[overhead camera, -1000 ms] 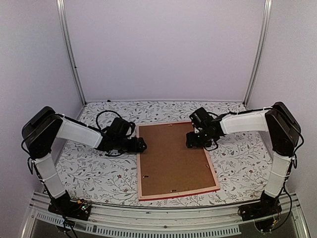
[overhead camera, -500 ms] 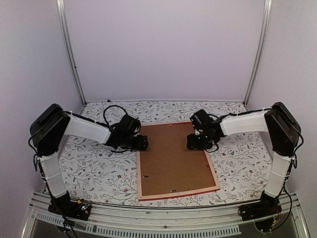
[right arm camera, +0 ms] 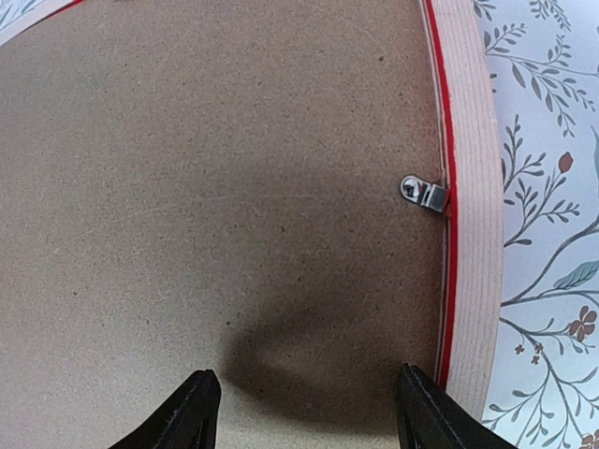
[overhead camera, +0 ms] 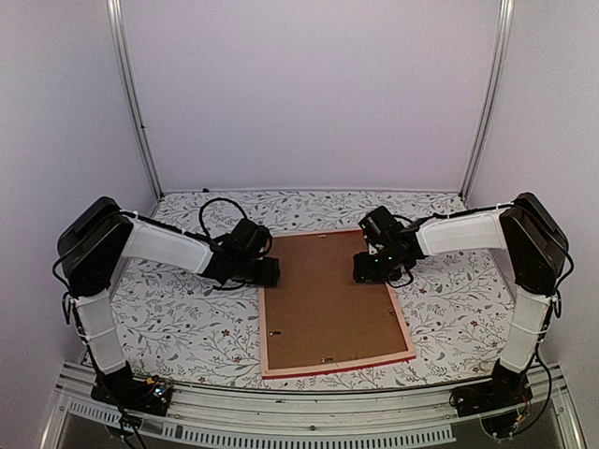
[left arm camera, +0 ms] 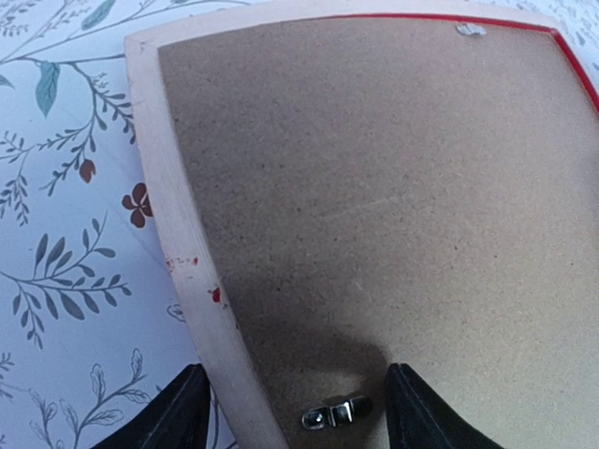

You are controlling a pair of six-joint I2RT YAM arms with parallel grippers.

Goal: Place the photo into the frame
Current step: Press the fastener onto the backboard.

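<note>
The frame [overhead camera: 263, 323] lies face down on the table, pale wood back up, a thin red edge showing. A brown backing board [overhead camera: 328, 299] fills it. The photo is hidden. My left gripper [overhead camera: 270, 271] hovers at the frame's left rail [left arm camera: 168, 215] near the far corner. It is open [left arm camera: 295, 416], one finger outside the rail, the other over the board, a small metal clip [left arm camera: 335, 412] between them. My right gripper [overhead camera: 361, 267] is open [right arm camera: 304, 416] over the board [right arm camera: 234, 168] just inside the right rail [right arm camera: 473, 187]. Another clip [right arm camera: 423, 193] lies ahead of it.
A floral tablecloth [overhead camera: 178, 323] covers the table on both sides of the frame. More clips dot the board's near edge [overhead camera: 327, 360] and left edge [overhead camera: 273, 331]. Metal posts [overhead camera: 131, 94] and white walls enclose the space.
The left arm has lifted its elbow and slid its gripper slightly right and farther along the frame's left rail, with the jaws narrowing a little. The right arm has barely moved.
</note>
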